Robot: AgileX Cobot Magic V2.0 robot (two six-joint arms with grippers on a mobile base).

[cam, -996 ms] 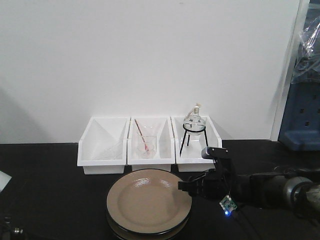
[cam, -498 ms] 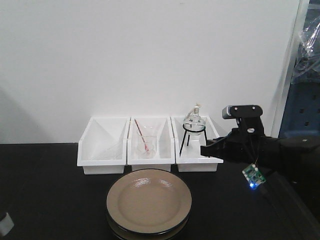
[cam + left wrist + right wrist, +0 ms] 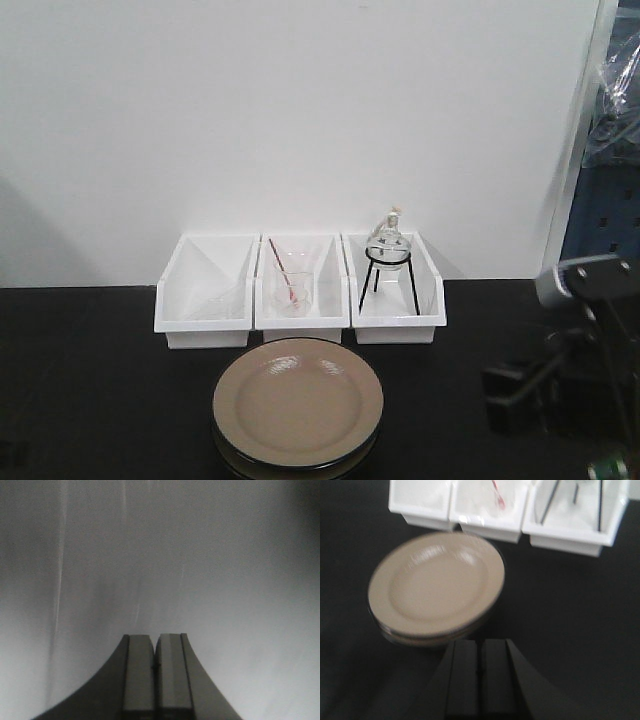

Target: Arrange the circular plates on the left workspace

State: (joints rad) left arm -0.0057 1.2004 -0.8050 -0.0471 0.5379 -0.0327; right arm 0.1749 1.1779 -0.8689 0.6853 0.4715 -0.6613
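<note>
Both grippers are closed w/ nothing held: right gripper has its fingers pressed together, hanging well clear to the right of the circular plates, no contact. Left gripper is also clamped on nothing, facing a blank grey surface. Plates sit stacked on the black benchtop, right in front of the middle white bin. Bottom plate is mostly hidden, only its rim shows. Right arm is blurry, cut off at frame edge.

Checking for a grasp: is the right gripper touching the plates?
Apart. The right wrist view shows the right gripper shut, with black benchtop between it and the plates.
</note>
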